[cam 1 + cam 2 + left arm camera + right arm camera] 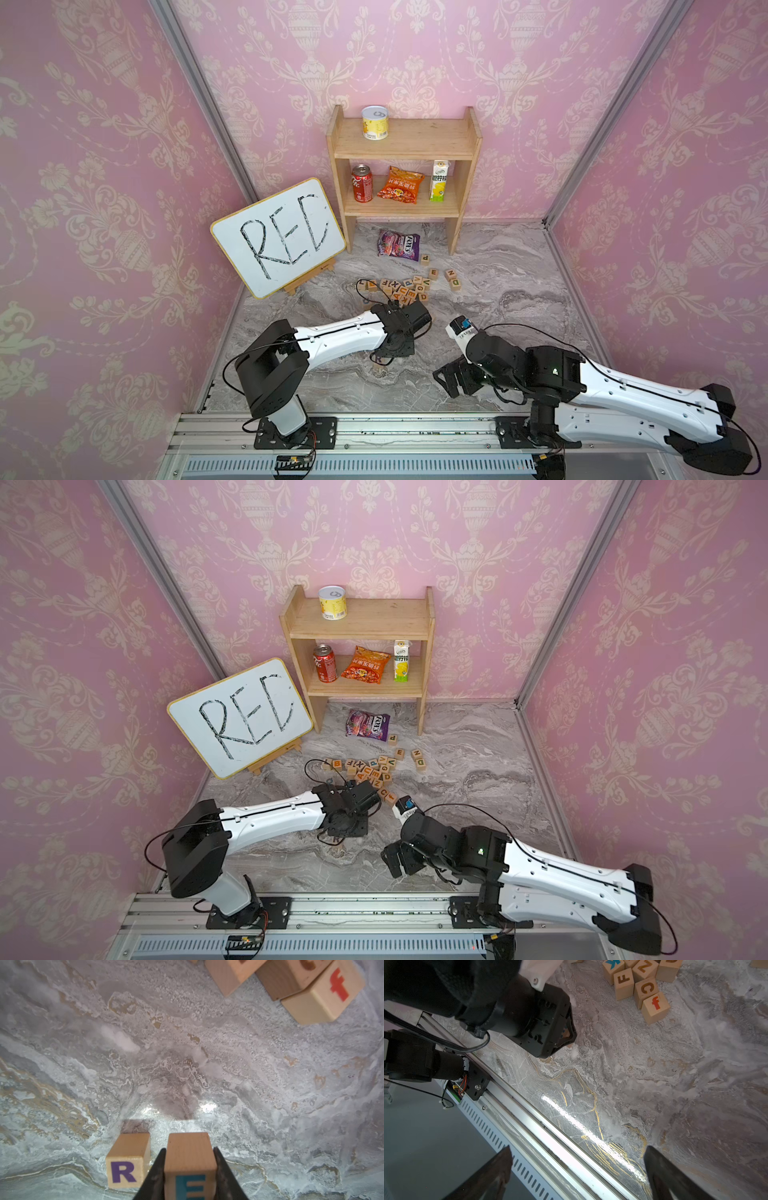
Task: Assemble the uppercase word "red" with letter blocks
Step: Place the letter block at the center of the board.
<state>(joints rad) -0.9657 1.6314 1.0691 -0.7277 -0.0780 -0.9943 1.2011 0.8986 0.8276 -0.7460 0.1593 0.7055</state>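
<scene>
In the left wrist view my left gripper [189, 1148] is shut on the letter block with a teal E [190, 1167]. Beside it, a finger's width away, the block with a purple R [126, 1169] rests on the marble table. Whether the E block touches the table I cannot tell. In both top views the left gripper [395, 347] points down near the table's front middle and hides the E block. The green D block [455, 284] lies right of the pile of loose blocks. My right gripper [577, 1159] is open and empty, well up over the table's front edge [451, 380].
Several loose letter blocks [405, 289] are piled behind the left gripper, a red f block [655, 1006] nearest. A whiteboard [278, 237] leans at the back left. At the back stand a wooden shelf [405, 153] and a purple candy bag [399, 245]. An aluminium rail [374, 432] runs along the front.
</scene>
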